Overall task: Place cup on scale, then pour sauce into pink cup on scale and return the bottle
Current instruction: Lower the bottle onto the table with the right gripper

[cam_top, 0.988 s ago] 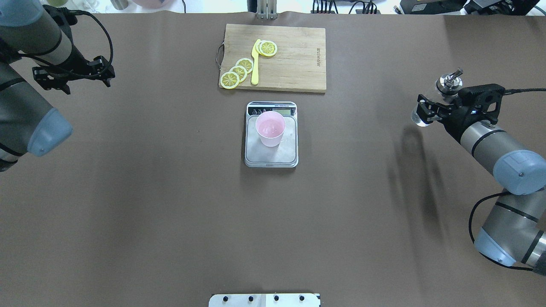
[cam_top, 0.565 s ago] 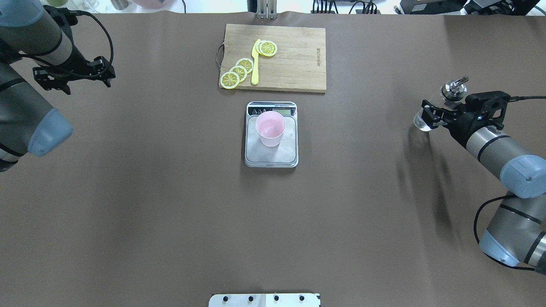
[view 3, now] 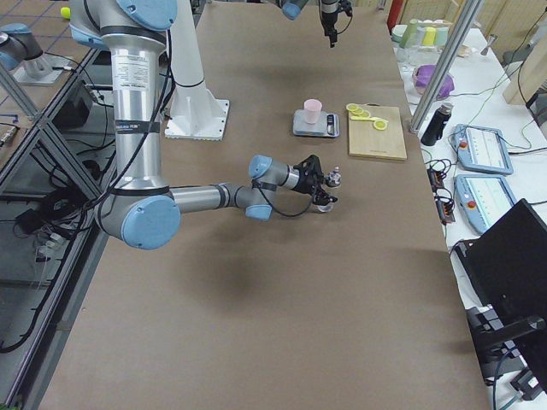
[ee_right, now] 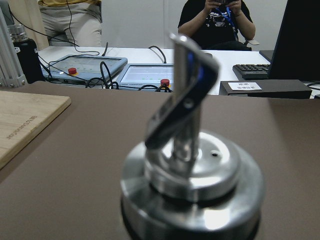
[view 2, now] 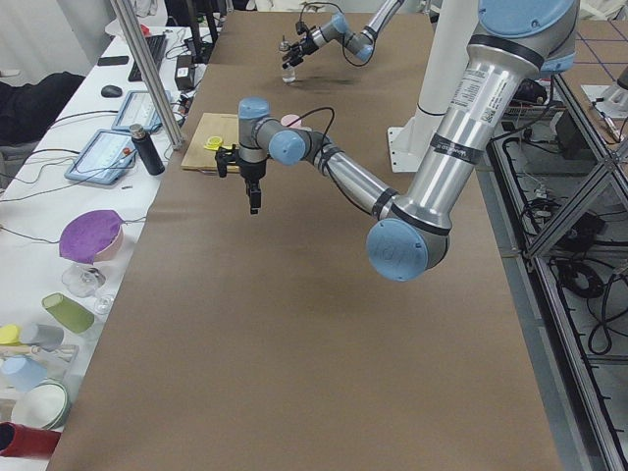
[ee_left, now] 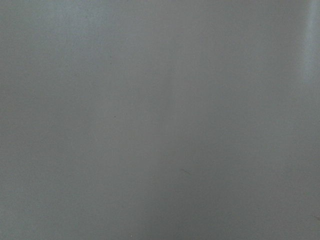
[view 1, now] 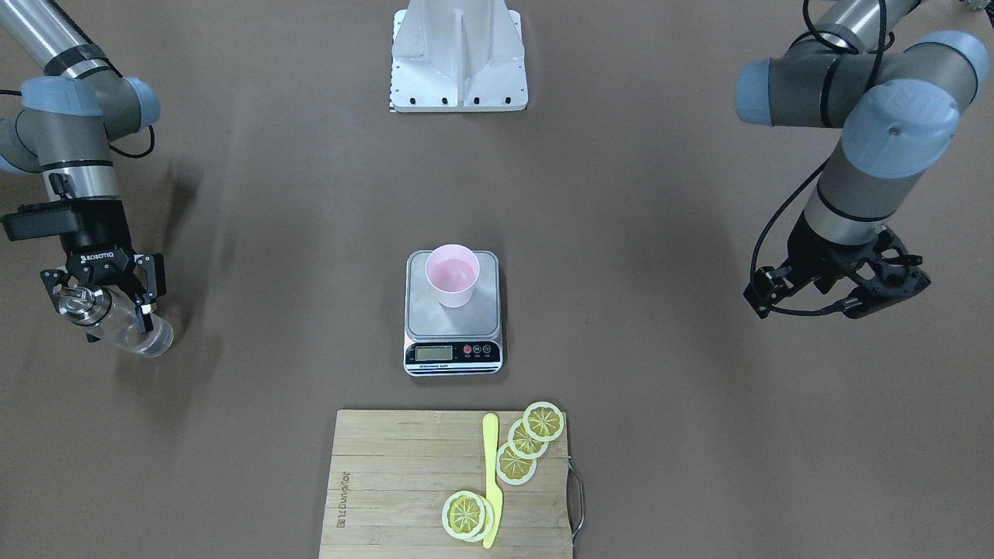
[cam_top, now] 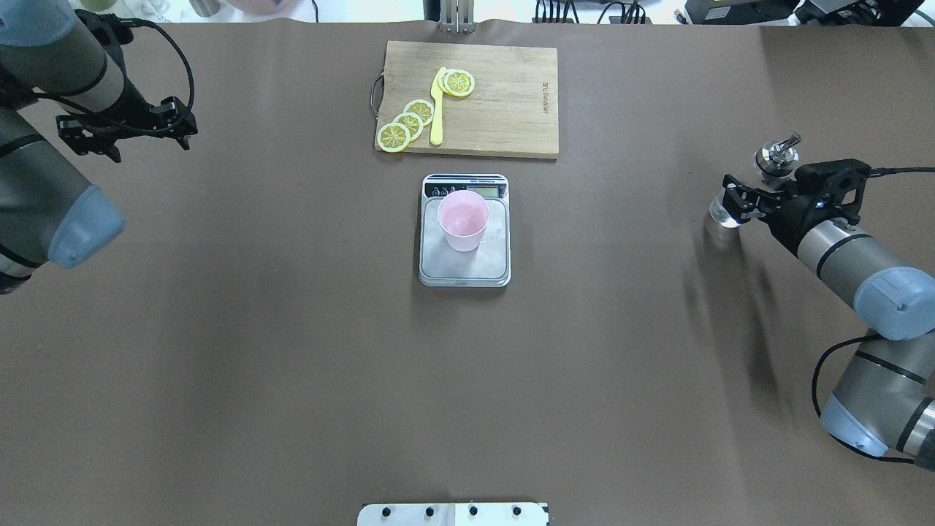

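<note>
The pink cup [cam_top: 463,219] stands upright on the scale's steel platform [cam_top: 464,267], toward its display end; it also shows in the front view [view 1: 452,283] on the scale [view 1: 453,326]. My right gripper [cam_top: 736,197] is far out at the table's right side, shut on the clear glass bottle [cam_top: 723,212], whose metal spout cap [cam_top: 777,153] fills the right wrist view [ee_right: 192,175]. The bottle is upright and low over the table; I cannot tell whether it touches. My left gripper [cam_top: 124,131] hangs open and empty at the far left.
A wooden cutting board [cam_top: 504,109] with lemon slices [cam_top: 409,120] and a yellow knife [cam_top: 437,109] lies just beyond the scale. The robot's white base plate [view 1: 458,62] is at the near edge. Bare brown table lies between the scale and each gripper.
My right gripper has carried the bottle a little outward to the right and lower toward the table. The cup, the scale and my left arm have not moved.
</note>
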You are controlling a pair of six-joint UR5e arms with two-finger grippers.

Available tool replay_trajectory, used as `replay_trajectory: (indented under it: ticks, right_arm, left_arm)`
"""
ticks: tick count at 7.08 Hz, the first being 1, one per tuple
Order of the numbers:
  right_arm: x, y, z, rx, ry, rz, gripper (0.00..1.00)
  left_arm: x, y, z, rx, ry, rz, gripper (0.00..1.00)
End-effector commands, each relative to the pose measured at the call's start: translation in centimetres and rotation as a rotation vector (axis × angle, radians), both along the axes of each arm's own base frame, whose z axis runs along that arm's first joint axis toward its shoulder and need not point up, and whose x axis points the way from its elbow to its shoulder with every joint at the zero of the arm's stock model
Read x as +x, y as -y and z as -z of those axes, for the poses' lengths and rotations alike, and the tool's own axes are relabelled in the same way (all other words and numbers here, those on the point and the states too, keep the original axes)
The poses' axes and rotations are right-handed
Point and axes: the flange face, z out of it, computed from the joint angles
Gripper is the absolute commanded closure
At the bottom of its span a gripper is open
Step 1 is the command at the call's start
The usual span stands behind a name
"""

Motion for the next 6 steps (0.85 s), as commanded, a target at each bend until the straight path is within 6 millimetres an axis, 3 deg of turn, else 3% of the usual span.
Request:
replay_trajectory:
  ticks: [1, 4, 5, 6]
  right_arm:
    - [-0.24, 0.14, -0.4, 0.001, -0.02, 0.006, 1.0]
    - [-0.45, 0.1, -0.66, -0.002, -0.025, 0.009, 1.0]
    - [-0.5, 0.11, -0.47, 0.001, -0.021, 0.012, 0.8]
    - [-0.57, 0.06, -0.52, 0.003, -0.024, 0.015, 0.01]
  left_arm:
    - [0.0, -0.02, 0.04, 0.001, 0.0, 0.0, 0.02]
    - [0.0, -0.02, 0.04, 0.001, 0.0, 0.0, 0.01]
    - [0.0, -0.02, 0.02, -0.001, 0.0, 0.0, 0.02]
    - [0.02, 0.01, -0.04, -0.001, 0.0, 0.0, 0.01]
